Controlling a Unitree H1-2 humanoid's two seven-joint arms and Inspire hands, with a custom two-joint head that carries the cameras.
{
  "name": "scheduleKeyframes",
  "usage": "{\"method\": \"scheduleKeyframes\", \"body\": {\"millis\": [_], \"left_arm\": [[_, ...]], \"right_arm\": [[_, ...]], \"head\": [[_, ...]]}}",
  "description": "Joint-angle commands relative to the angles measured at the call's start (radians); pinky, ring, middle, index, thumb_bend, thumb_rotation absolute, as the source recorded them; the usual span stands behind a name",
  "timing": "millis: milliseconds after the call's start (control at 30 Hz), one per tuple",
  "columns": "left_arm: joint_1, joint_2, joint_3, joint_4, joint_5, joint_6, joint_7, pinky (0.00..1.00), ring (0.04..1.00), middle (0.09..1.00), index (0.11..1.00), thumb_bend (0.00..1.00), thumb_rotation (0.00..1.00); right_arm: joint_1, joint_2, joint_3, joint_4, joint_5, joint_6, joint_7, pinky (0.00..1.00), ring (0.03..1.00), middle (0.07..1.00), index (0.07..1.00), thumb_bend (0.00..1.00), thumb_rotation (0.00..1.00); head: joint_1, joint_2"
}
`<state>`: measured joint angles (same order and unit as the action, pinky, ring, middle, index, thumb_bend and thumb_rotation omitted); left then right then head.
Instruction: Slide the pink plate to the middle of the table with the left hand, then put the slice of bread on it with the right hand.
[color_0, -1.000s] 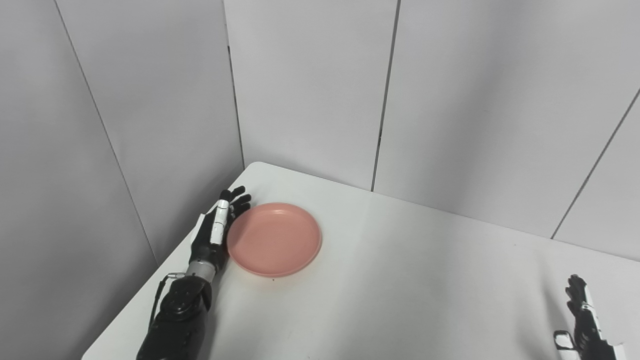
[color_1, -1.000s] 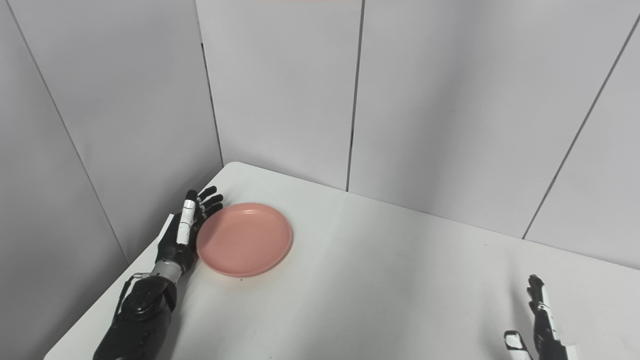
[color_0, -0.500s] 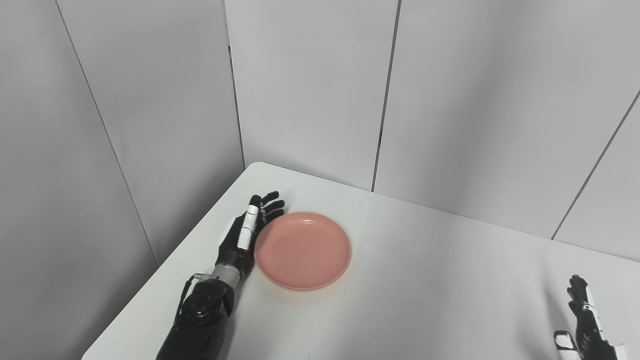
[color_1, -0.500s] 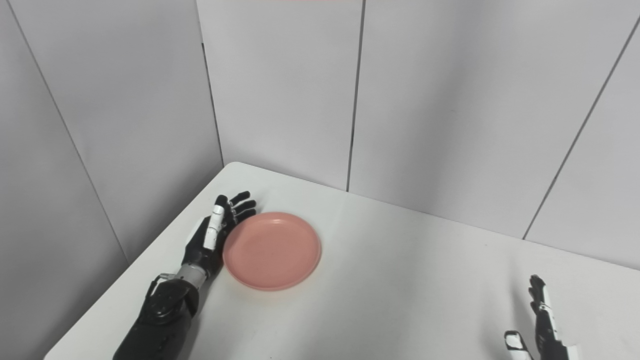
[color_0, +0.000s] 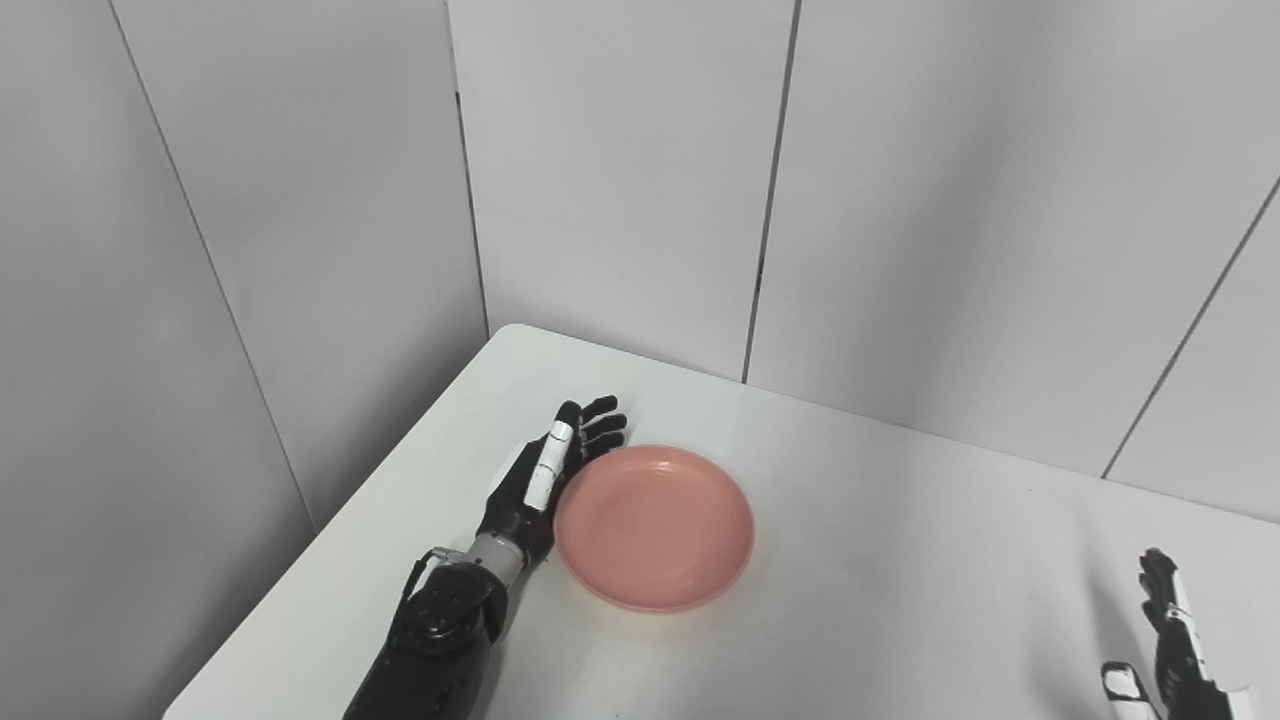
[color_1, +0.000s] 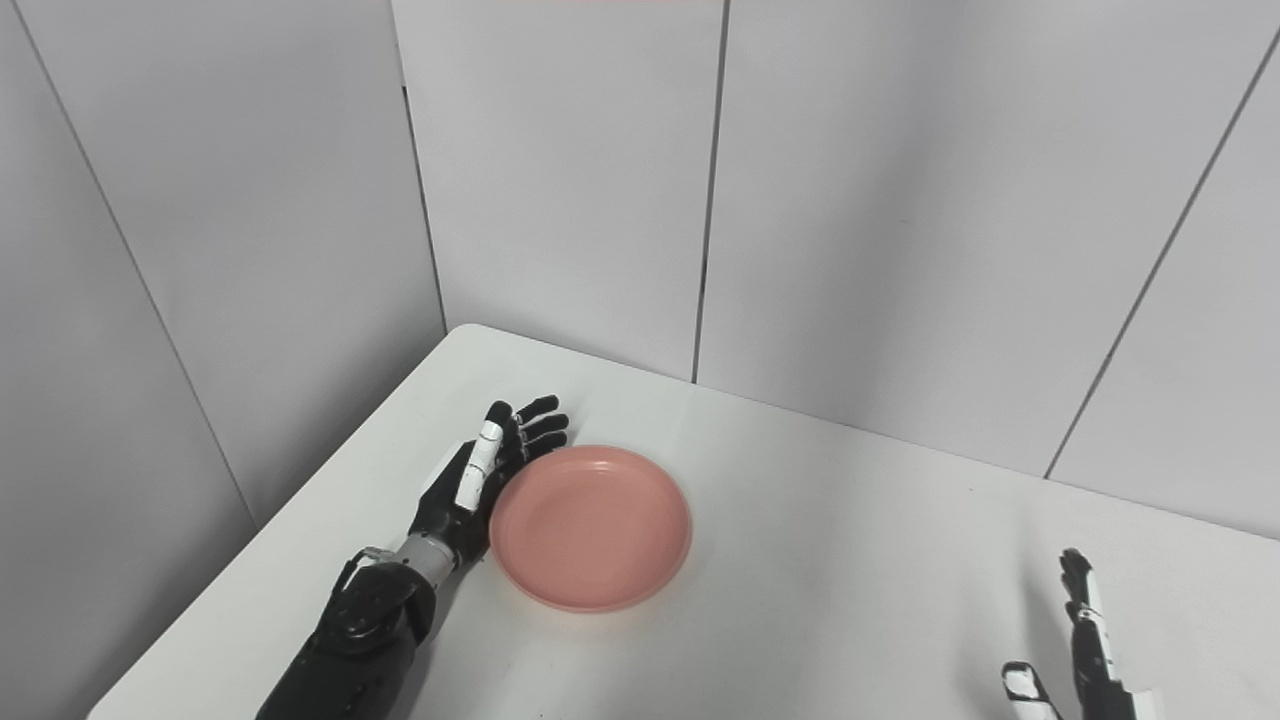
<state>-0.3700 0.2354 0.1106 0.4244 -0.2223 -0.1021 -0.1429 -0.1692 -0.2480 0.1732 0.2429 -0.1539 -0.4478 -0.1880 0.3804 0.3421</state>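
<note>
while the left hand (color_0: 545, 480), fingers spread flat, presses the pink plate's (color_0: 655, 525) left rim, the plate sits left of the bench's (color_0: 900, 560) middle; the open right hand (color_0: 1170, 650) waits near the right edge, no bread visible.

White table (color_0: 900, 560), grey wall panels (color_0: 620, 170)
</note>
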Motion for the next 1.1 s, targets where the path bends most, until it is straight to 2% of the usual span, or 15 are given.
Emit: {"method": "scheduleKeyframes", "body": {"millis": [0,333,400,600,700,933,1067], "left_arm": [[0.0,-0.016,-0.02,-0.029,-0.006,0.007,-0.037,0.92,0.868,0.853,0.826,0.85,1.0],[0.033,-0.05,-0.055,-0.087,-0.012,0.058,-0.075,0.95,0.883,0.866,0.84,0.81,1.0],[0.043,-0.056,-0.066,-0.111,-0.017,0.077,-0.08,0.96,0.887,0.868,0.843,0.81,1.0],[0.069,-0.072,-0.1,-0.168,-0.006,0.094,-0.09,0.98,0.905,0.887,0.864,0.79,1.0],[0.08,-0.082,-0.113,-0.196,-0.003,0.107,-0.085,0.98,0.91,0.892,0.869,0.77,1.0],[0.111,-0.117,-0.132,-0.275,-0.022,0.172,-0.085,1.0,0.921,0.902,0.88,0.76,1.0],[0.121,-0.131,-0.149,-0.288,-0.014,0.179,-0.086,0.99,0.921,0.905,0.881,0.76,1.0]], "right_arm": [[0.1,0.014,0.024,0.087,-0.01,-0.022,-0.014,1.0,0.996,0.987,0.992,0.77,1.0],[0.107,0.034,0.026,0.064,-0.025,-0.022,-0.014,1.0,0.98,0.985,0.975,0.79,1.0],[0.107,0.038,0.032,0.059,-0.002,-0.022,-0.005,0.99,0.98,0.984,0.971,0.77,0.99],[0.102,0.041,0.05,0.063,-0.051,-0.022,-0.053,0.96,0.959,0.965,0.958,0.79,1.0],[0.103,0.047,0.05,0.057,-0.049,-0.022,-0.052,0.94,0.954,0.961,0.953,0.8,0.99],[0.116,0.076,0.035,0.039,-0.114,-0.022,-0.085,0.88,0.915,0.926,0.923,0.82,1.0],[0.127,0.095,0.019,0.025,-0.159,-0.021,-0.094,0.86,0.904,0.917,0.921,0.85,1.0]], "head": [[-0.018,-0.001],[-0.111,-0.003],[-0.133,-0.002],[-0.192,0.002],[-0.209,0.007],[-0.258,0.027],[-0.274,0.037]]}}
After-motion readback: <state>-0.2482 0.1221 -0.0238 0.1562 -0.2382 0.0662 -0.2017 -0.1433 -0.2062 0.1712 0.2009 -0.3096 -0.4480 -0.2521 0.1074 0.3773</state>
